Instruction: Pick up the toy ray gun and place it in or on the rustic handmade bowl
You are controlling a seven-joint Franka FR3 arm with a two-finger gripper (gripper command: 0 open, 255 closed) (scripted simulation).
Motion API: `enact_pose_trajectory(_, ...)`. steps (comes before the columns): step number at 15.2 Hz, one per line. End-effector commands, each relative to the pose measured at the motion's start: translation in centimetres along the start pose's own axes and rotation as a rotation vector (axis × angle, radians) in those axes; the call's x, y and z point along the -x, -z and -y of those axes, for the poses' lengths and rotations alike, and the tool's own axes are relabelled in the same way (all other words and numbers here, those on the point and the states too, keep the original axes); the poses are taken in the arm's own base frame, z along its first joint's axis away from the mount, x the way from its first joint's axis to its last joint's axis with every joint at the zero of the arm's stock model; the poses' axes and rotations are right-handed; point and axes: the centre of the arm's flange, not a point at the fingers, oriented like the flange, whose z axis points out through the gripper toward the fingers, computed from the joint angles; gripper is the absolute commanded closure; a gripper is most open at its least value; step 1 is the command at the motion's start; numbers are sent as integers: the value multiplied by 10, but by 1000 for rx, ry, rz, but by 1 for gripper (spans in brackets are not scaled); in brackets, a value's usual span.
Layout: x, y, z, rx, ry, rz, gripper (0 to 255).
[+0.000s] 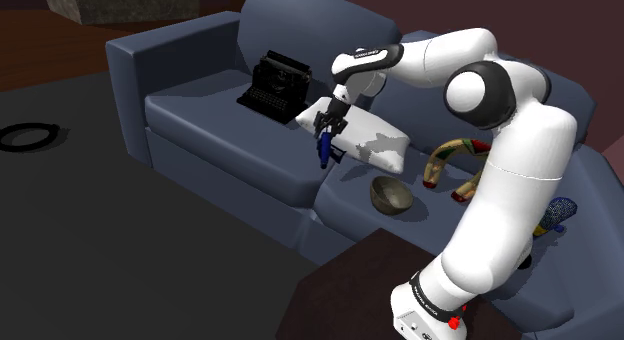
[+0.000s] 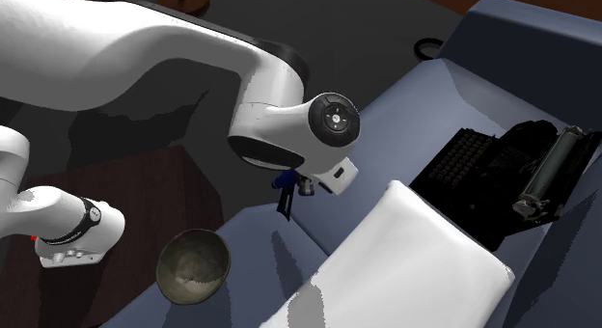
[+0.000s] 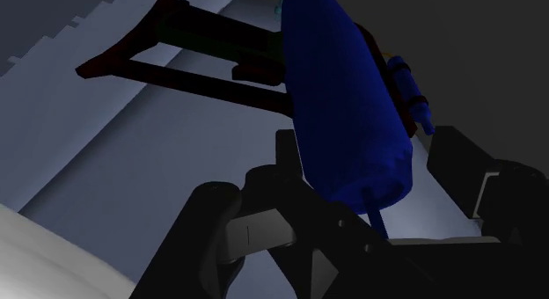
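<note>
The arm (image 1: pixel 510 158) has white rounded links and dark joints; a black band and red spot mark its base (image 1: pixel 435 308); the gripper (image 1: pixel 325 136) is black.

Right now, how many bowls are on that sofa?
1. The bowl sits on the sofa seat beside the white pillow; the arm could hide others.

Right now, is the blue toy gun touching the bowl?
Apart. In the shoulder view the toy gun hangs in the tool, with bare sofa seat between it and the bowl.

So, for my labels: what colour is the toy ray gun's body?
Deep blue; the toy ray gun shows best in the wrist view.
</note>
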Motion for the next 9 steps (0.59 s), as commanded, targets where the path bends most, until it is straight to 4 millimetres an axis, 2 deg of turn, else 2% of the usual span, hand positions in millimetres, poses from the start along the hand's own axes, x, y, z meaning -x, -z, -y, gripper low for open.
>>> enact_pose_trajectory(1,2,10,2,0,0,0,255)
enact_pose_trajectory(8,5,43,12,0,0,0,255)
enact_pose_trajectory(9,17,45,5,0,0,0,255)
